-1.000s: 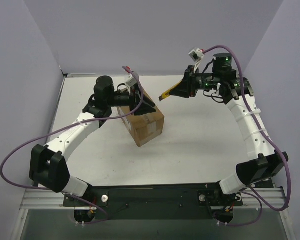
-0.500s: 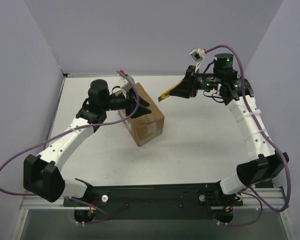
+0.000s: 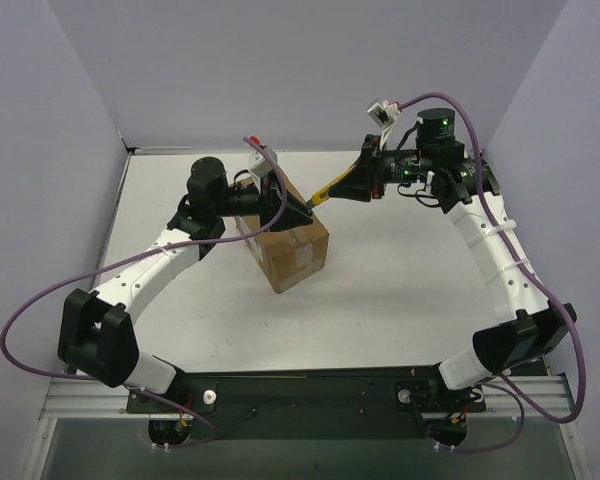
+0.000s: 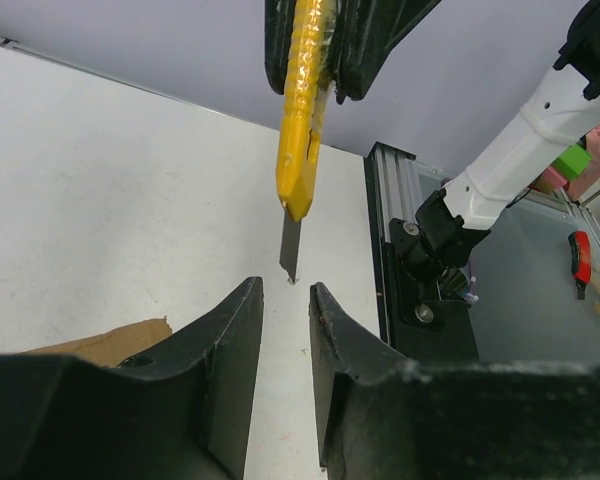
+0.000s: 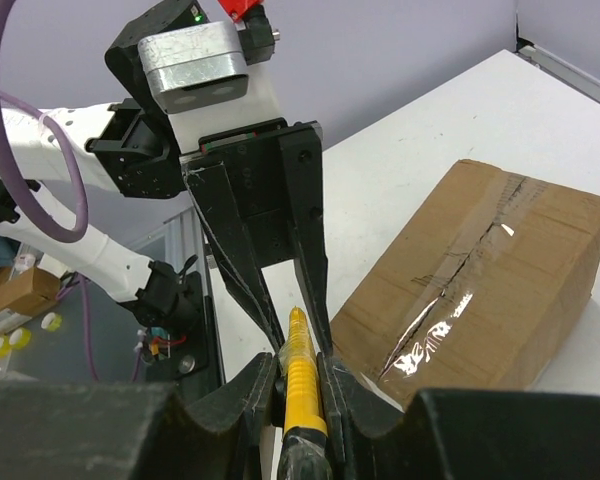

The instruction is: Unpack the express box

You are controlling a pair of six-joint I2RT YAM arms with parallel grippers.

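Right gripper [image 3: 345, 185] is clamped on a yellow utility knife [image 3: 321, 192] with its blade out, pointing toward 8 o'clock at the cardboard box [image 3: 292, 248]. Left gripper [image 4: 285, 295] hovers over the box's top from 10 o'clock, its fingers a narrow gap apart and holding nothing. The box, its tape seam slit, sits left of centre on the table [image 3: 410, 280].
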